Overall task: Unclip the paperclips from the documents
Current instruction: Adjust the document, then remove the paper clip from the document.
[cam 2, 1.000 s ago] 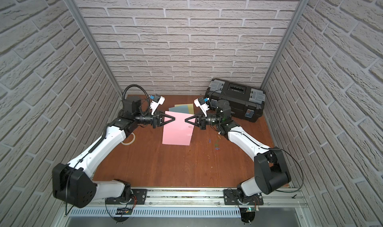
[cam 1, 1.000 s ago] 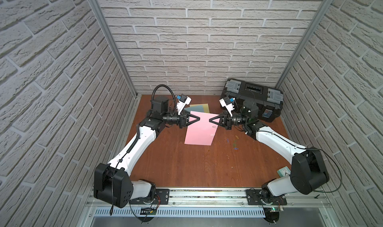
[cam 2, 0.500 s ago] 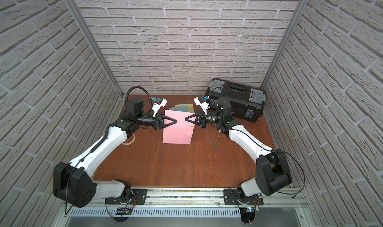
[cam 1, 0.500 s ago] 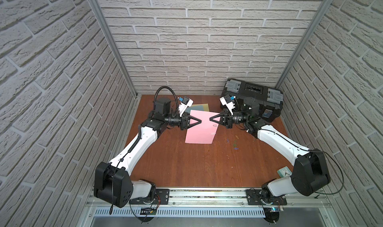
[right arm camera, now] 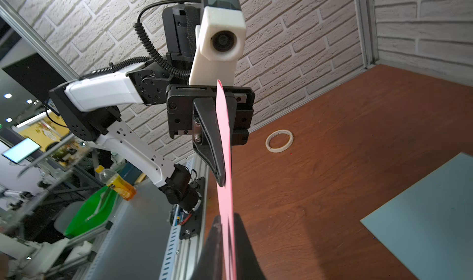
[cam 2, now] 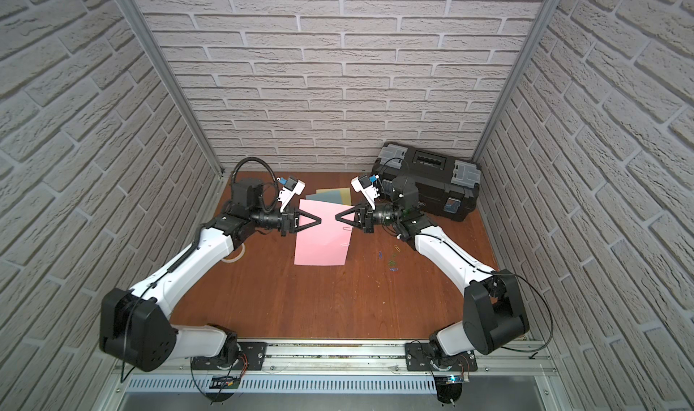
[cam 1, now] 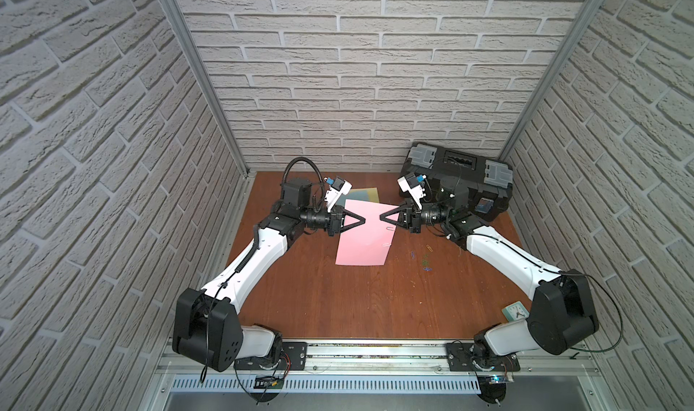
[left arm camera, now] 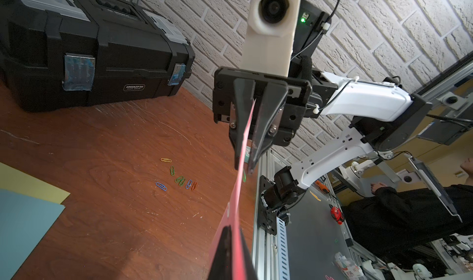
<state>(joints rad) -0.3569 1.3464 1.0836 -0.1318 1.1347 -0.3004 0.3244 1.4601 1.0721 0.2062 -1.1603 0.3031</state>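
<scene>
Right wrist view: left gripper [right arm camera: 224, 182] clamps the raised pink sheet [right arm camera: 223, 127]; right gripper [left arm camera: 245, 167] straddles its 3 o'clock edge, jaws slightly parted. In a top view, loose paperclips [cam 1: 426, 258] lie at its 4 o'clock.

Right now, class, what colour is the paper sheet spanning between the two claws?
Pink. The paper sheet shows best in both top views.
</scene>
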